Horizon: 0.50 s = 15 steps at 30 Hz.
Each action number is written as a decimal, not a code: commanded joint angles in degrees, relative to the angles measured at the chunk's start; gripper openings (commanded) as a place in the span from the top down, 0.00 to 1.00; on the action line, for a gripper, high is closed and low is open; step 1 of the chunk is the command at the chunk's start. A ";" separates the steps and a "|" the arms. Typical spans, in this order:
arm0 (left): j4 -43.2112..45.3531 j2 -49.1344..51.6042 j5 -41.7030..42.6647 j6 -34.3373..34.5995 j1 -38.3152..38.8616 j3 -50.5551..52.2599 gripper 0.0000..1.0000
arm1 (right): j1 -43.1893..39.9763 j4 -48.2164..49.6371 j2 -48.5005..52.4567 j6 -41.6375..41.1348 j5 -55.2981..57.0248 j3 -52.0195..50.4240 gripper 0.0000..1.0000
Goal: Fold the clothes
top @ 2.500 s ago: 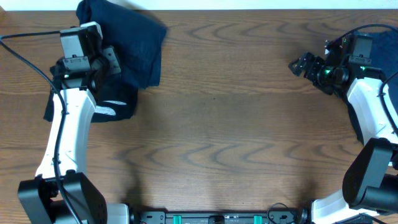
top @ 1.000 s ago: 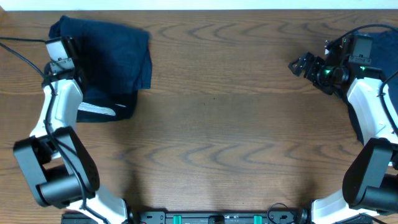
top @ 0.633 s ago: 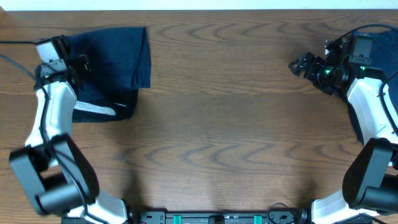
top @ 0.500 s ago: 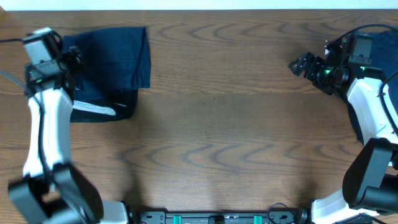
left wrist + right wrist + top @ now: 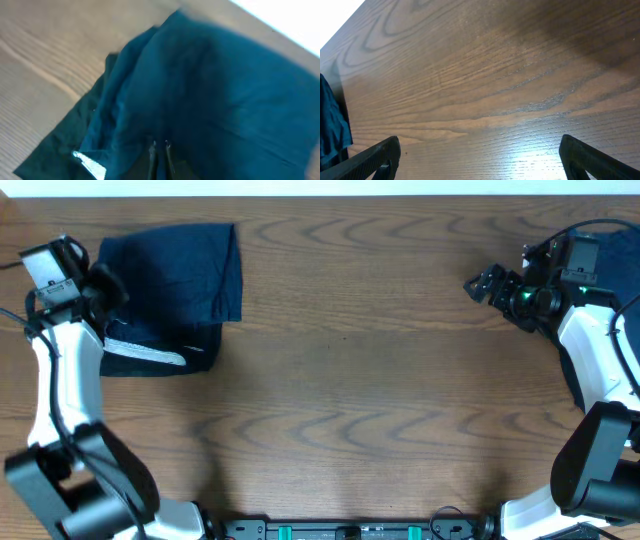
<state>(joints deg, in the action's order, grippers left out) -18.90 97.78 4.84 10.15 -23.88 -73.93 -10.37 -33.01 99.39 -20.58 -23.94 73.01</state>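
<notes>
The left gripper's (image 5: 160, 152) two thin fingertips are pressed together. They point down at the navy garment (image 5: 185, 270), well above its surface. The left wrist view is blurred, so it is not possible to tell whether any cloth is caught between them.

From overhead, this gripper sits at the left edge of the navy garment, in the table's (image 5: 350, 400) far-left corner. The navy garment lies flat as a rough rectangle, with a few soft ridges running across it. It overlaps a black garment (image 5: 200, 350), whose whitish-grey band (image 5: 150, 354) shows just below the navy edge.

The right gripper (image 5: 480, 157) has its jaws spread wide and holds nothing. It hangs above bare wood near the far-right side, well apart from the stack. A strip of dark blue cloth (image 5: 330, 125) shows at the left edge of the right wrist view.

Judging by the flat, squared shape, the navy piece appears folded and stacked, and the left arm seems to be finishing its placement. The next move probably calls for the left gripper to move clear of the stack. After that, either arm could reach for another garment.
</notes>
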 commanded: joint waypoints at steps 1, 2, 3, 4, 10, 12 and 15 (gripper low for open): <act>1.79 5.29 0.96 1.31 -1.86 0.79 0.91 | -0.11 -0.04 0.33 0.04 -0.02 -0.11 0.01; 2.71 6.88 0.96 1.31 -2.43 0.79 0.91 | -0.11 -0.04 0.33 0.04 -0.02 -0.11 0.01; 3.41 8.11 0.96 1.31 -2.97 0.79 0.91 | -0.11 -0.04 0.33 0.04 -0.02 -0.11 0.01; 4.00 9.25 0.96 1.29 -3.56 0.79 0.91 | -0.11 -0.04 0.33 0.04 -0.02 -0.11 0.01; 4.55 10.51 0.04 -0.24 -6.05 0.79 0.91 | -0.11 -0.04 0.33 0.04 -0.02 -0.11 0.01; 4.68 10.47 0.09 -0.44 -6.58 0.79 0.91 | -0.11 -0.04 0.33 0.04 -0.02 -0.11 0.01; 4.68 9.38 0.15 -0.39 -6.75 0.76 0.94 | -0.11 -0.04 0.33 0.04 -0.02 -0.11 0.01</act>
<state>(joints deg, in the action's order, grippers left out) -14.31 108.64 5.63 10.46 -30.26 -73.54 -10.37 -33.01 99.39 -20.58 -23.94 73.01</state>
